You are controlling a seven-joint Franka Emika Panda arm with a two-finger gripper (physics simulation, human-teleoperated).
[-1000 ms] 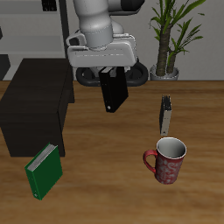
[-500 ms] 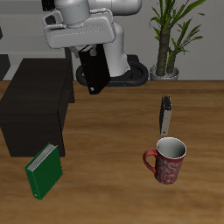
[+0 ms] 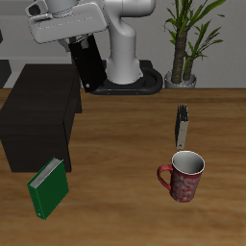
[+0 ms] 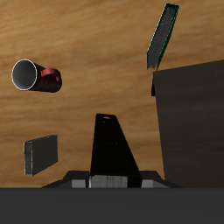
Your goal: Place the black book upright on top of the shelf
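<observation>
My gripper (image 3: 83, 43) is shut on the black book (image 3: 88, 65), which hangs from it upright, slightly tilted, high in the air just beside the shelf's edge nearest the table's middle. In the wrist view the black book (image 4: 114, 153) runs out from between my fingers. The shelf (image 3: 36, 115) is a low matte black box standing on the table; it also shows in the wrist view (image 4: 192, 122). The book's lower end is above the level of the shelf top.
A green book (image 3: 48, 187) leans by the shelf near the front edge, also in the wrist view (image 4: 160, 37). A thin dark book (image 3: 182, 125) stands behind a red mug (image 3: 183, 176). A potted plant (image 3: 184, 43) stands at the back.
My gripper has carried the black book upward and sideways from over the table's middle toward the shelf. Nothing else moved.
</observation>
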